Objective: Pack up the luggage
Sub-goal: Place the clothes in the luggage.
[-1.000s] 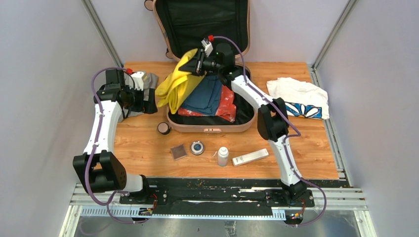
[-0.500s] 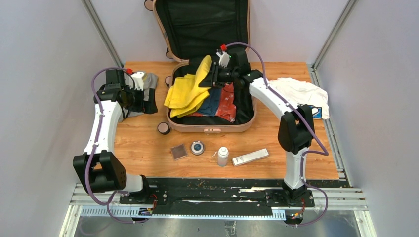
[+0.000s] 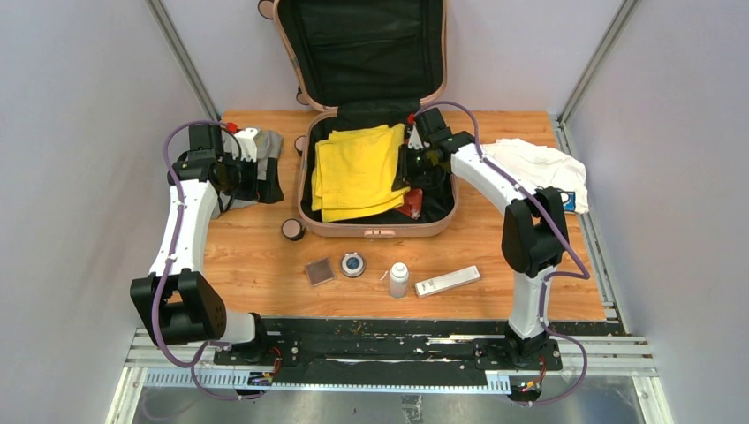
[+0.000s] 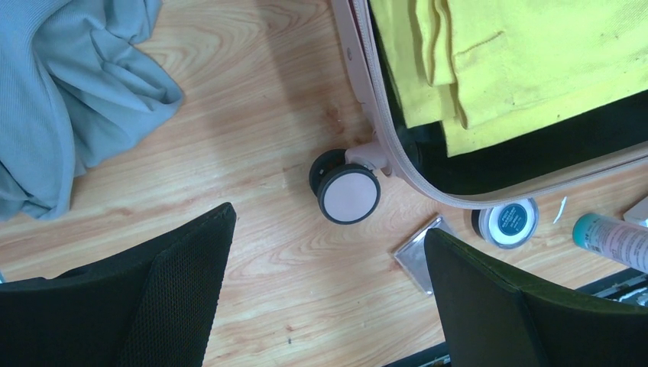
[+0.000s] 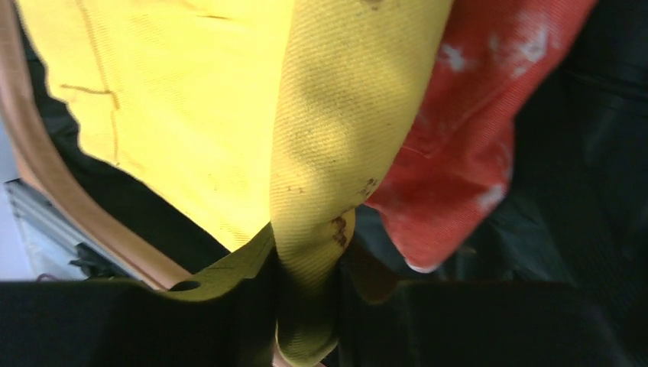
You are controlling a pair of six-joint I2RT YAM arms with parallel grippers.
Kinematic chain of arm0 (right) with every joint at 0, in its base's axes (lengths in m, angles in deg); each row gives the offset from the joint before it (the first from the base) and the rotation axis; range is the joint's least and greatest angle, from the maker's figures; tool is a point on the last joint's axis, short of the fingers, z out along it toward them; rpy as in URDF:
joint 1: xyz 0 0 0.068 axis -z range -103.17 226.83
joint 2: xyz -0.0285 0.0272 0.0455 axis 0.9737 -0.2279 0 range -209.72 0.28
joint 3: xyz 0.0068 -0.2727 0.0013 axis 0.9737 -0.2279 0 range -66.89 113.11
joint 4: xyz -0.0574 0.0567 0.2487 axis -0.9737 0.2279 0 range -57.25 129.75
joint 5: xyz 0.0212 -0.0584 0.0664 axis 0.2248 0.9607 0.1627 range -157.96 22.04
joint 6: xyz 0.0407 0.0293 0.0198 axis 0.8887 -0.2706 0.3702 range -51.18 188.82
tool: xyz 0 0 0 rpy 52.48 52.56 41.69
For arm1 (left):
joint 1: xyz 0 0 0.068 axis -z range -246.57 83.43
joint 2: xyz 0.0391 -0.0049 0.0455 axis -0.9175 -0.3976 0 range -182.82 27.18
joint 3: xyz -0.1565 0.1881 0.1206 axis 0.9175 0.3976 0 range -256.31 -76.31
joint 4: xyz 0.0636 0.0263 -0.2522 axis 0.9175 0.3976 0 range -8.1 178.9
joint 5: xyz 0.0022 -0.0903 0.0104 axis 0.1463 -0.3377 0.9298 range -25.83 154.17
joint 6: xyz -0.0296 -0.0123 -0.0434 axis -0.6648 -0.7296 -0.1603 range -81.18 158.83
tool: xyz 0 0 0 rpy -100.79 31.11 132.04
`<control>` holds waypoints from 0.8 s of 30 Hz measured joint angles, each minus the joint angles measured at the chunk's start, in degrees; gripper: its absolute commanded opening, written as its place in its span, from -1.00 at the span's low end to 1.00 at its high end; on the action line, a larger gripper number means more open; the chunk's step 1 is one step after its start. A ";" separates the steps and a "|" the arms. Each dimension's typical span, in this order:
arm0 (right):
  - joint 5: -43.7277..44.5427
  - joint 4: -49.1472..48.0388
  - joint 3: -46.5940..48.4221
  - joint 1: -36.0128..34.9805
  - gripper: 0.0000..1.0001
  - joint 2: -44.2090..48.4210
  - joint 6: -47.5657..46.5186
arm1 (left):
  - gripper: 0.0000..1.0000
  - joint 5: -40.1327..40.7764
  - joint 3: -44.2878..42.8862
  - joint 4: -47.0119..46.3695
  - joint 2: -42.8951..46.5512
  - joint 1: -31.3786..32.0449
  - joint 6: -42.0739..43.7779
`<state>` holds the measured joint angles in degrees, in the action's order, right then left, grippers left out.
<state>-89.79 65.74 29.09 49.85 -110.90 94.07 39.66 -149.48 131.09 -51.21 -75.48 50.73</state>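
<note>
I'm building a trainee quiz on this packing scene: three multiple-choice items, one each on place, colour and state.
1. The white T-shirt with a blue print lies: A) in the pale pink hard-shell suitcase B) on the wooden table, right of it C) on the floor
2. The top cloth in the suitcase is: A) yellow B) green C) white
3. The right gripper is: A) open B) shut on that top cloth C) out of view
Answers: B, it lies on the tabletop beside the suitcase; A, yellow fabric lies uppermost; B, the wrist view shows cloth pinched between its fingers.
</note>
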 measured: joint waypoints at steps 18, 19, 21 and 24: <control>5.70 9.68 16.57 0.02 -0.60 0.48 -4.70 | 1.00 -0.35 -0.55 0.09 0.02 0.00 -0.09; 3.85 8.76 18.53 0.02 -0.62 -0.85 -3.67 | 1.00 -0.35 -0.68 0.11 0.02 0.00 -0.09; 1.14 5.77 23.61 0.11 -0.65 -5.44 -1.68 | 1.00 -0.28 -0.81 0.04 0.02 0.00 -0.09; -2.25 1.42 26.77 1.01 -0.68 -12.68 1.33 | 1.00 0.07 -0.81 0.11 0.02 0.00 0.00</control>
<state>-92.04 67.16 55.87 50.85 -123.57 95.41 39.72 -150.29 131.20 -51.19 -75.48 50.73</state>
